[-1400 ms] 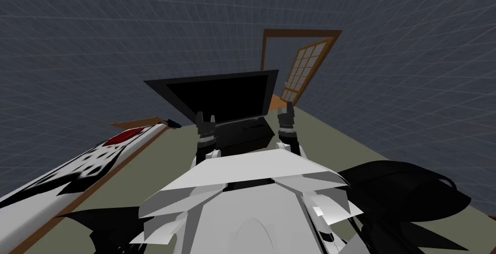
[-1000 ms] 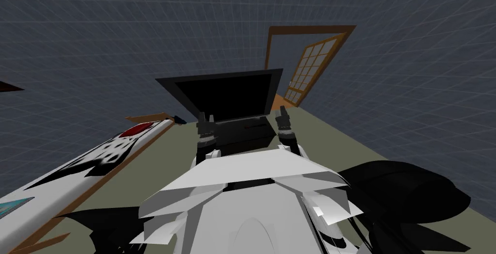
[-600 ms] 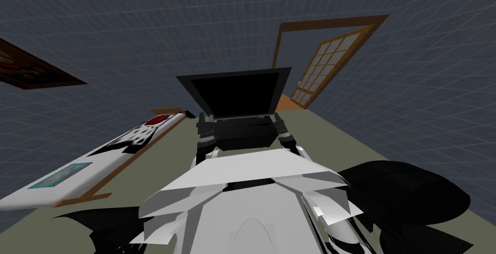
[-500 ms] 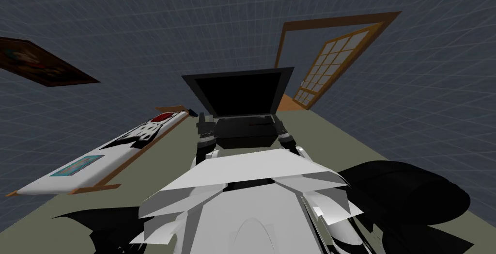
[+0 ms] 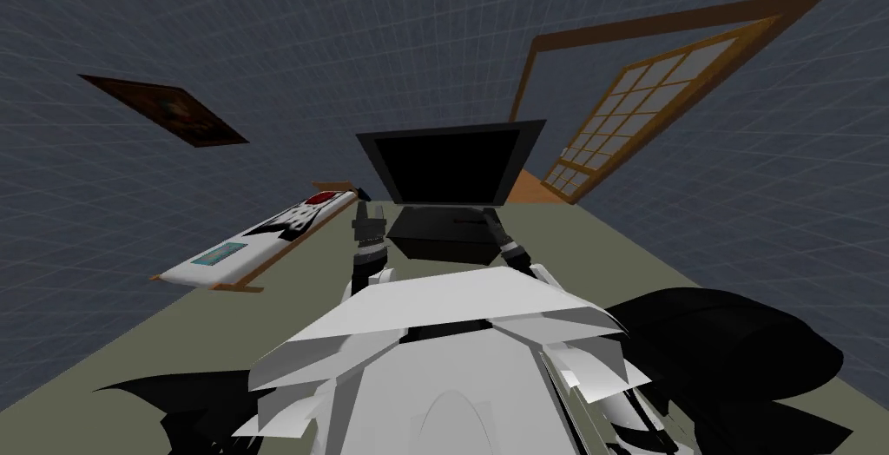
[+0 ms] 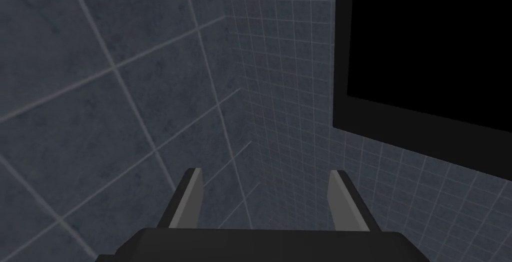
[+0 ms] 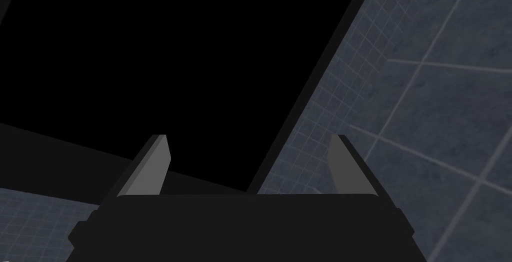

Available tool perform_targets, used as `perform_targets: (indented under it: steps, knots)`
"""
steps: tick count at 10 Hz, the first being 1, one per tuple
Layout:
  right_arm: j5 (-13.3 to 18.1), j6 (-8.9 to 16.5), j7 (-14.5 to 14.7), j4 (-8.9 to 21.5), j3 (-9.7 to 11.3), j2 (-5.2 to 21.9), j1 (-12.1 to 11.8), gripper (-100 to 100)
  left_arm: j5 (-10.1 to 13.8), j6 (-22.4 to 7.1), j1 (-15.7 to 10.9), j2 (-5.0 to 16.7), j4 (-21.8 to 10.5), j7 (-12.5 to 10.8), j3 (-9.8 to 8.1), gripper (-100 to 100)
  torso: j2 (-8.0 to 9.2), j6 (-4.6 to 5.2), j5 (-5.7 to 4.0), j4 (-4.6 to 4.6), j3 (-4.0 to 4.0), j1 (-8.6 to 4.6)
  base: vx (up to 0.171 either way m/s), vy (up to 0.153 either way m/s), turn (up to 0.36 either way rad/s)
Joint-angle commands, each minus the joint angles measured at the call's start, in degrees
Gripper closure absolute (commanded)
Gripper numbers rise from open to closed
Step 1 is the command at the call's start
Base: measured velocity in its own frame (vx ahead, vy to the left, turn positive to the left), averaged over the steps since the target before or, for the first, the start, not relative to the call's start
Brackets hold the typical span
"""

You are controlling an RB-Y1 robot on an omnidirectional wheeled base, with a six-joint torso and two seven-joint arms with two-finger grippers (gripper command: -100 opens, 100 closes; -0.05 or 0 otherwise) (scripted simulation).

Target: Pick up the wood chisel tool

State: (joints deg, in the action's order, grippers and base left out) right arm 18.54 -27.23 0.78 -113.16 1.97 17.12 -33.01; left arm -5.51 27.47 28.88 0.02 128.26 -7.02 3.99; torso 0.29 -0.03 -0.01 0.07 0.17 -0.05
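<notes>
A long white-topped table (image 5: 227, 260) with a wooden edge runs along the left wall. A small dark thing (image 5: 362, 191) lies at its far end, too small to name. A red patch (image 5: 325, 196) and a teal-framed item (image 5: 217, 254) lie on the top. My left gripper (image 5: 368, 213) is held up near that far end, and its wrist view shows it open and empty (image 6: 265, 194) before a tiled wall. My right gripper (image 5: 495, 218) is up in front of the television, also open and empty (image 7: 248, 161).
A black television (image 5: 451, 163) on a dark stand (image 5: 438, 237) is straight ahead. Behind it to the right, a wood-framed paned door (image 5: 660, 111) stands open. A dark picture (image 5: 165, 109) hangs on the left wall. A black shape (image 5: 729, 346) at my right is part of my own body.
My view has swung left: the table, television and door slid right in the picture, and the wall picture came into view. My left arm keeps its pose; my right arm has tilted inward and lower.
</notes>
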Motion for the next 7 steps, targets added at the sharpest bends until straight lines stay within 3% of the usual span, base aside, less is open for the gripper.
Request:
perform_targets:
  steps: [1,3,4,5,6,7]
  knots:
    - [2.9,0.6,-0.9,2.9,-0.8,2.9,-0.6,-100,0.0,0.0,0.0,0.0,0.0,0.0,0.0,0,0.0,0.0,0.0,0.0,0.0,0.0,-0.133,0.021,0.415]
    - [6.0,0.9,-1.3,5.5,-1.1,4.7,-0.5,-100,0.0,0.0,0.0,0.0,0.0,0.0,-0.01,0,0.09,0.07,0.0,0.03,0.06,-0.03,-0.085,0.015,0.239]
    - [6.0,0.9,-1.3,6.3,-1.1,4.7,-0.5,-100,0.0,0.0,0.0,0.0,0.0,0.0,0.0,0,0.02,0.02,0.0,0.01,0.01,-0.04,-0.046,0.001,0.141]
    - [8.4,1.3,-1.7,8.3,-1.4,6.1,-0.4,-100,0.0,0.0,0.0,0.0,0.0,0.0,-0.01,0,-0.09,0.07,-0.02,-0.01,-0.04,-0.09,-0.048,0.011,0.263]
    - [8.5,1.3,-1.7,9.2,-1.4,6.1,-0.4,-100,0.0,0.0,0.0,0.0,0.0,0.0,-0.01,0,-0.11,0.03,-0.02,-0.02,-0.06,-0.08,-0.046,0.004,0.185]
    - [11.0,1.6,-2.1,12.2,-1.6,7.5,-0.2,-100,0.0,0.0,0.0,0.0,0.0,0.0,-0.01,0,-0.13,0.07,-0.02,-0.02,-0.07,-0.09,-0.049,0.003,0.33]
